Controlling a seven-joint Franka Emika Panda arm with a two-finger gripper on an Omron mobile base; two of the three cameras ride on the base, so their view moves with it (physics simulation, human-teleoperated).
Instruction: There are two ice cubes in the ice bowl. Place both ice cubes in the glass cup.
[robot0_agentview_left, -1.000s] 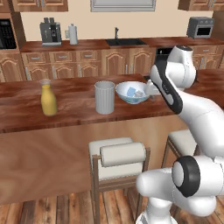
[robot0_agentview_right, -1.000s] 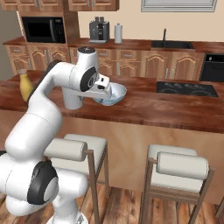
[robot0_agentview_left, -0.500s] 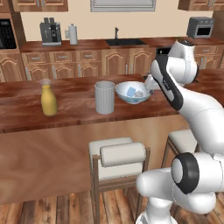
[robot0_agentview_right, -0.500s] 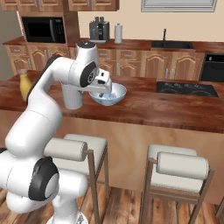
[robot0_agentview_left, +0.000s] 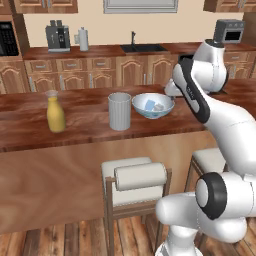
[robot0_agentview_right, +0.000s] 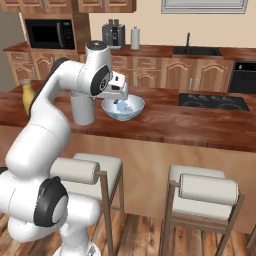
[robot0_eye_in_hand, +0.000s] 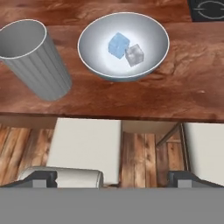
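Translucent and pale blue-white, the two ice cubes (robot0_eye_in_hand: 126, 50) lie touching each other at the bottom of the ice bowl (robot0_eye_in_hand: 151, 61), which stands on the dark wooden counter (robot0_eye_in_hand: 188, 89) just beside the glass cup (robot0_eye_in_hand: 36, 61); the cup looks empty, so neither cube has been moved yet. Taking the bowl as the landmark, the cup is on the side toward the yellow bottle (robot0_agentview_left: 55, 113), which stands further along the counter, well apart. The gripper (robot0_agentview_right: 121, 95) hangs above the near rim of the bowl, on the stool side, with its jaws spread wide and nothing between them; in the hand view its fingertips (robot0_eye_in_hand: 39, 178) sit low at the edge, over the stools (robot0_eye_in_hand: 83, 144) rather than over the cubes. Judging by look, the cubes should be very light, hard and slick, though wider than a fingertip, so they could squirt out of a pinch or skate up the curved bowl wall. The bluer cube seems best taken first, across two flat opposite faces and away from its neighbour, with the fingers coming straight down into the bowl.
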